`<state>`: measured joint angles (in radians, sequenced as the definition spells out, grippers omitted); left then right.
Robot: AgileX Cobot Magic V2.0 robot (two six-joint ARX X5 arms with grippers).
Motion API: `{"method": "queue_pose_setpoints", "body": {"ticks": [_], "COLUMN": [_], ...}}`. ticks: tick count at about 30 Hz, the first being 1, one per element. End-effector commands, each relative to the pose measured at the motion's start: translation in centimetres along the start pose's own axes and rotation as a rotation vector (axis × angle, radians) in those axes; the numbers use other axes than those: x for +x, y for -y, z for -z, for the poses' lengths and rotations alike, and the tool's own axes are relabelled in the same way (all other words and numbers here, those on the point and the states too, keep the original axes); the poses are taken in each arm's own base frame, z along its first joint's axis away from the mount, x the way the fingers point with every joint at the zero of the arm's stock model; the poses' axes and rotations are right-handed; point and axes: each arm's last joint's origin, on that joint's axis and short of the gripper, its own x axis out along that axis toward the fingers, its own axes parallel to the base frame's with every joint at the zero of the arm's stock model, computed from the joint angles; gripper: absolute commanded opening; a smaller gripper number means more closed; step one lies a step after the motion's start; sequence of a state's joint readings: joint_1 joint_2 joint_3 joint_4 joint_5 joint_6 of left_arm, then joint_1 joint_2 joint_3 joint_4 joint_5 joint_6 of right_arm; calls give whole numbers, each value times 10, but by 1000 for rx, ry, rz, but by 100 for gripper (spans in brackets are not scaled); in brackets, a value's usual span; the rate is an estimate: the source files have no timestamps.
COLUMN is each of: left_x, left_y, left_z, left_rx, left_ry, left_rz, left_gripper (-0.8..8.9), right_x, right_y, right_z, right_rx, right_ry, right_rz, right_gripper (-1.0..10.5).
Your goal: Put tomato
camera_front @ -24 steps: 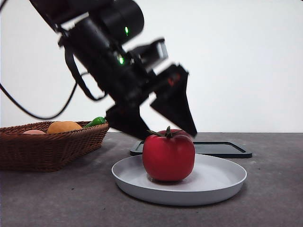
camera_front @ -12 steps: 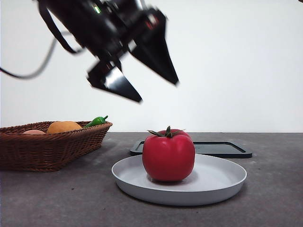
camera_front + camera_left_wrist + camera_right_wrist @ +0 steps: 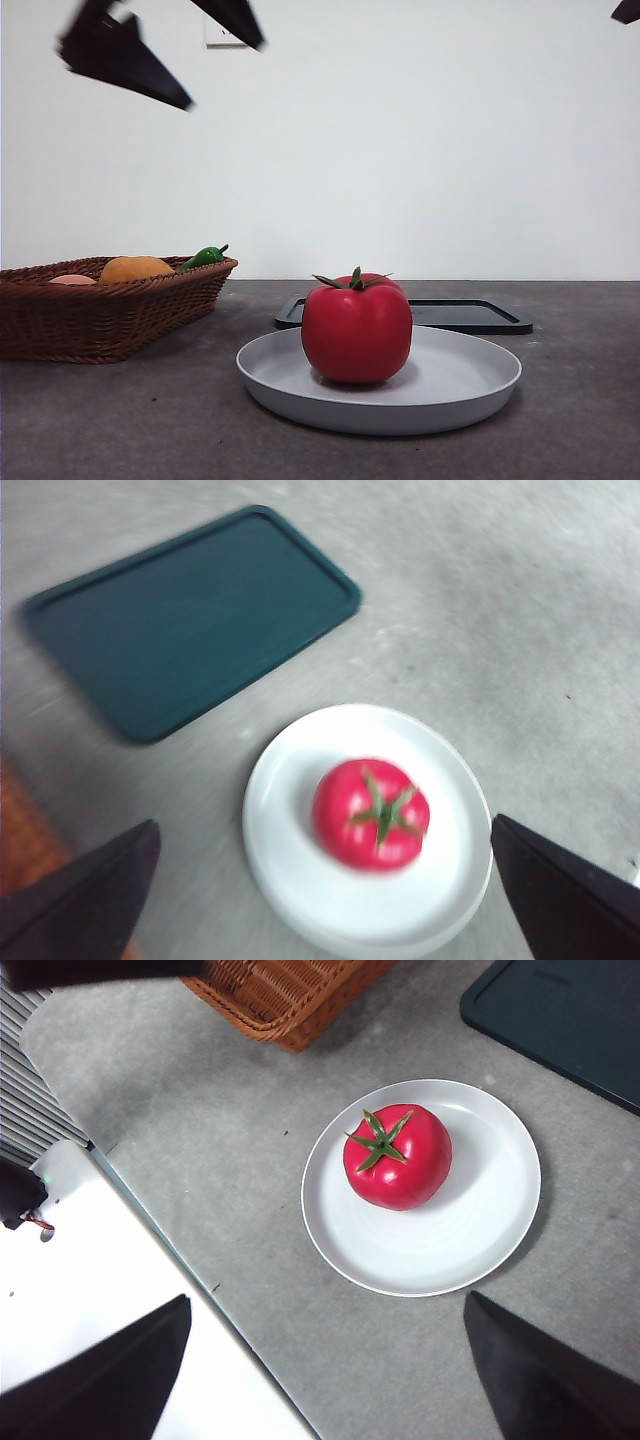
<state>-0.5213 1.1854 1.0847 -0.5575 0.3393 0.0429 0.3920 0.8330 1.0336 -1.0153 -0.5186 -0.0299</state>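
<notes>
The tomato (image 3: 356,328) sits upright on the white plate (image 3: 470,385), a little off the plate's centre toward the basket side, with bare plate around it up to the raised rim. Nothing touches it. The left gripper (image 3: 160,45) hangs high above the plate and off toward the wicker basket (image 3: 100,315), its two black jaws spread wide and holding nothing; from its wrist camera the jaws frame the tomato (image 3: 371,813) and the plate (image 3: 290,820) far below. The right gripper (image 3: 325,1370) is also well above the plate, jaws wide apart and empty, showing in the front view only as a black tip at a top corner. Just behind the plate lies a flat dark tray (image 3: 470,315), its near edge close to the plate's rim. The basket stands apart from the plate with a strip of grey table (image 3: 150,420) between them.
</notes>
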Motion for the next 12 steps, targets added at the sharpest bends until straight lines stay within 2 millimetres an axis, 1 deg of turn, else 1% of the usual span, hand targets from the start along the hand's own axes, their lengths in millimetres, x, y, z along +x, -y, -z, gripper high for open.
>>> {"method": "queue_pose_setpoints", "body": {"ticks": [1, 4, 7, 9, 12], "left_x": [-20, -37, -49, -55, -60], "left_y": [1, 5, 10, 14, 20], "left_z": [0, 7, 16, 22, 28], "left_rx": [10, -8, -27, -42, -66], "left_ry": [2, -29, -79, -114, -154], "left_rz": [-18, -27, -21, 10, 109], "left_gripper": [528, 528, 528, 527, 527], "right_x": [1, 5, 10, 14, 21], "right_y": [0, 2, 5, 8, 12], "right_z": [-7, -11, -14, -17, -21], "right_rx": [-18, -21, -18, -16, -12], "right_ry": [15, 21, 17, 12, 4], "right_rz": [-1, -1, -1, -5, -9], "right_gripper": [433, 433, 433, 433, 433]}}
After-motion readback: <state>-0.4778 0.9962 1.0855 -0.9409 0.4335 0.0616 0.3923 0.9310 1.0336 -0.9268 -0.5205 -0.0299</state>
